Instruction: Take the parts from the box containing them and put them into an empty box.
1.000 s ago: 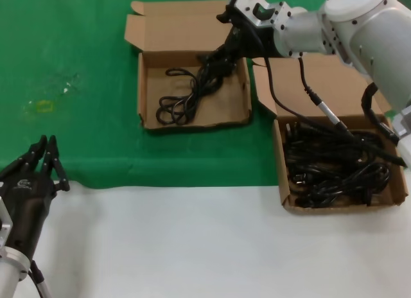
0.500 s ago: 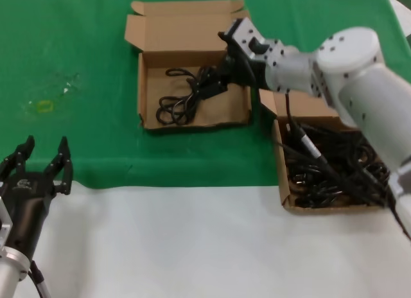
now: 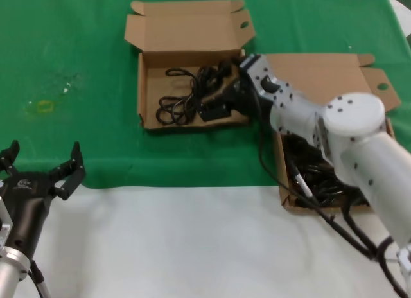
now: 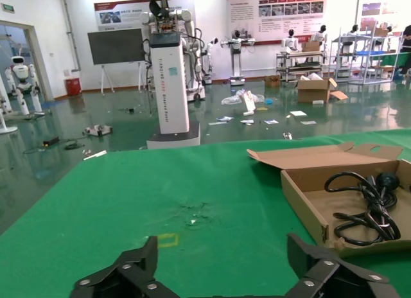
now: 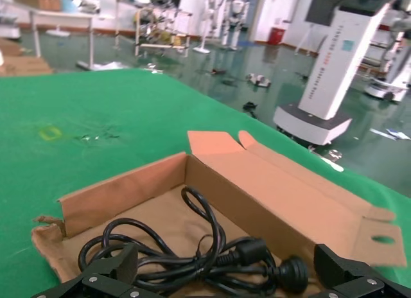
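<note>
At the near left of the head view, the left gripper (image 3: 42,169) is parked low over the white strip of the table (image 3: 192,246), well apart from both boxes. Its fingers are spread wide, and nothing is held between them. It is likely being kept out of the way while the other arm works.

Further right, on the green cloth (image 3: 77,41), the short-flapped box (image 3: 149,105) is seen with its lid folded back. One bundle of black cord is lying inside it, so it is no longer empty. In the right wrist view the cord is seen loose on the box floor.

The right gripper (image 3: 215,107) is placed low over the right part of that box. Its fingers are spread apart, and no cord is pinched between them. It is judged that a bundle has just been let go there.

At the right, the tall-flapped box (image 3: 321,73) is partly hidden by the right arm. Many more cords (image 3: 314,173) are left in it, so much of the task is judged not yet done.

Compared with a second ago, the right gripper has been brought lower and nearer, and the bundle it carried has been dropped into the box. The left gripper's fingers, pressed together a second ago, have been opened wide.
</note>
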Motion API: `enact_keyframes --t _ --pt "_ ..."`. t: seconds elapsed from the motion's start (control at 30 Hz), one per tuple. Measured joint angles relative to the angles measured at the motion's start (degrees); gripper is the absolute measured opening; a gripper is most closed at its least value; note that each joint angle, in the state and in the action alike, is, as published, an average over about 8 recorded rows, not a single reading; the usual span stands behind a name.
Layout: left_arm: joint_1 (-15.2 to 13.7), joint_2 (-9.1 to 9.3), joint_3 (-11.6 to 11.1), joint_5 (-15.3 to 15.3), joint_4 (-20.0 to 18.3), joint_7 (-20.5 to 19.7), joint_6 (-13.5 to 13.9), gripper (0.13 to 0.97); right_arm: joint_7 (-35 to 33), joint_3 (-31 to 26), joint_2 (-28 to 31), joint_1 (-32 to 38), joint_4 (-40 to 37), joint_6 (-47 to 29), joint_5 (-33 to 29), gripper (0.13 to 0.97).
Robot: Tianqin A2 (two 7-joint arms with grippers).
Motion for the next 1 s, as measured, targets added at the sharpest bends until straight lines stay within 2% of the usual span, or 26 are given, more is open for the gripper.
enact_keyframes --t 0.17,0.2,0.47,0.6,0.87,1.0 --pt "0.0 0.0 0.0 0.0 0.0 0.0 0.0 0.714 0.9 2.4 1.1 -5.7 5.9 2.4 0.7 0.962" --pt "0.0 0.0 0.0 0.0 0.0 0.0 0.0 0.714 1.1 2.9 1.4 -6.8 7.1 2.8 0.8 0.963" --pt "0.0 0.0 0.0 0.0 0.0 0.0 0.0 0.869 2.6 6.7 3.2 -15.9 16.6 6.6 1.9 0.966" --pt "0.0 0.0 0.0 0.0 0.0 0.0 0.0 0.869 3.4 8.6 4.1 -20.5 21.4 8.5 2.5 0.966" --pt "0.0 0.0 0.0 0.0 0.0 0.0 0.0 0.951 4.9 12.4 6.0 -29.5 30.9 12.3 3.6 0.966" --pt "0.0 0.0 0.0 0.0 0.0 0.0 0.0 0.957 5.7 14.3 6.9 -34.1 35.6 14.2 4.1 0.966"
